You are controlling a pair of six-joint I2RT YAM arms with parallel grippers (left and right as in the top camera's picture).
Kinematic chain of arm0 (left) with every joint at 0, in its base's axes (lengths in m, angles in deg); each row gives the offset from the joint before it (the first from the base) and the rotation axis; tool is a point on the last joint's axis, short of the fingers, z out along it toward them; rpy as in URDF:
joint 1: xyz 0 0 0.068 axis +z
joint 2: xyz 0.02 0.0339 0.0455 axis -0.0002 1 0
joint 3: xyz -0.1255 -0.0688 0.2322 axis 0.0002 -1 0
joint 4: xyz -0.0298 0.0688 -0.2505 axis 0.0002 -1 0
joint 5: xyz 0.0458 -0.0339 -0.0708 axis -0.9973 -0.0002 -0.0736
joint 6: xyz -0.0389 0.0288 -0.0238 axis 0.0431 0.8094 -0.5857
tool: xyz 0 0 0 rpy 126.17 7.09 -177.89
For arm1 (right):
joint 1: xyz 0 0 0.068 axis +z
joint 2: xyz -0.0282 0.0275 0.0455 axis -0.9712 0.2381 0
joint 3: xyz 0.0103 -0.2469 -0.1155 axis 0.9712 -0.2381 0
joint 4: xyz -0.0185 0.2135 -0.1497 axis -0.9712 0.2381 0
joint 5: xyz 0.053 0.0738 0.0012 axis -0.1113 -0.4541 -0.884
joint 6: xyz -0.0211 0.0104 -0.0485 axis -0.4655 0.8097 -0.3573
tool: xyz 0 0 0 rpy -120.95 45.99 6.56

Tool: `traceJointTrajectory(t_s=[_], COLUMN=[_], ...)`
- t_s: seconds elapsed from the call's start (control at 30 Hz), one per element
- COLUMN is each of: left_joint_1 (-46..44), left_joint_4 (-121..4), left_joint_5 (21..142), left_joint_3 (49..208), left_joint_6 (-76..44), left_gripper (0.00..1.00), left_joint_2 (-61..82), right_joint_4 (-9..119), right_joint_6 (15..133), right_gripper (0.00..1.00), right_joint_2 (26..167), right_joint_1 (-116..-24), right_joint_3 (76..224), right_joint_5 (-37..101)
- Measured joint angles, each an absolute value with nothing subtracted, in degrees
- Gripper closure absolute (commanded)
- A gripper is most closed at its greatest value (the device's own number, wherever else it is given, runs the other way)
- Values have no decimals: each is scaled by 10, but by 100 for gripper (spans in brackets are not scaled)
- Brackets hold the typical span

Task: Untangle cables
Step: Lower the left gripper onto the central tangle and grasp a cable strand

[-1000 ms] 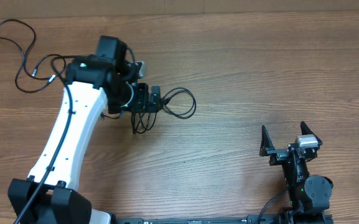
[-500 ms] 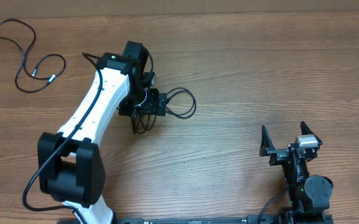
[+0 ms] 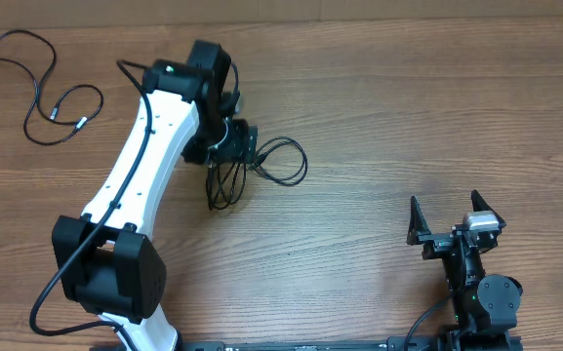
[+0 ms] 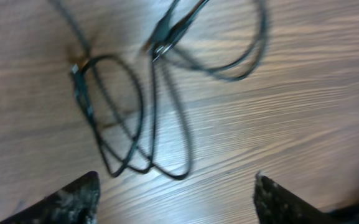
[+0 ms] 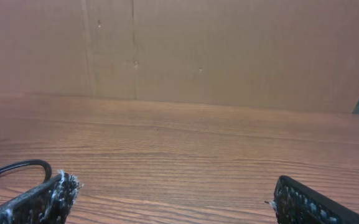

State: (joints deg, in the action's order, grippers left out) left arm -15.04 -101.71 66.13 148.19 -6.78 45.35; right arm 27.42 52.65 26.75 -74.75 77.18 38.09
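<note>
A tangle of thin black cables (image 3: 266, 168) lies on the wooden table left of centre, with loops spreading right and toward the front. My left gripper (image 3: 242, 148) hovers over the tangle's left part. In the left wrist view the looped cables (image 4: 139, 118) lie blurred on the wood above my left gripper (image 4: 176, 199), which is open and empty. A separate thin black cable (image 3: 47, 93) curls at the far left corner. My right gripper (image 3: 444, 199) rests open and empty at the front right, and in its wrist view the right gripper (image 5: 176, 200) holds nothing.
A brown wall (image 5: 229, 50) stands behind the table's far edge. A black cord loop (image 5: 14, 168) shows at the left edge of the right wrist view; I cannot tell which cord it is. The left arm's white link (image 3: 135, 185) spans the table's left side.
The left arm has kept its elbow near the front left, and its gripper has shifted slightly toward the far side over the tangle. The tangle stays about where it was. The right arm has not moved.
</note>
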Motion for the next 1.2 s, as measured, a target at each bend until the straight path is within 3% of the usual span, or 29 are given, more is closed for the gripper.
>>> traceJointTrajectory(t_s=[0.4, 0.53, 0.67, 0.77, 0.9, 1.1, 1.17, 1.2], left_joint_1=[-184, -187, -187, -187, -187, -187, -187, -187], left_joint_4=[-961, -947, -937, -931, -919, -908, -904, -901], left_joint_5=[691, 691, 691, 691, 693, 691, 690, 689], left_joint_3=[1420, 1400, 1398, 1398, 1397, 1385, 1383, 1382], left_joint_6=[-81, -87, -92, -96, -100, -100, -102, -100], left_gripper=[30, 39, 41, 52, 53, 68, 96, 96], left_joint_2=[461, 474, 476, 476, 476, 476, 476, 476], right_joint_4=[274, 274, 274, 274, 274, 274, 274, 274], right_joint_6=[526, 527, 527, 527, 527, 527, 527, 527], right_gripper=[0, 0, 0, 0, 0, 0, 0, 0], right_joint_2=[267, 267, 267, 267, 267, 267, 267, 267], right_joint_1=[-747, -747, -747, -747, -747, -747, -747, -747], right_joint_3=[772, 772, 772, 772, 772, 772, 772, 772], right_joint_5=[381, 381, 381, 381, 381, 381, 381, 381])
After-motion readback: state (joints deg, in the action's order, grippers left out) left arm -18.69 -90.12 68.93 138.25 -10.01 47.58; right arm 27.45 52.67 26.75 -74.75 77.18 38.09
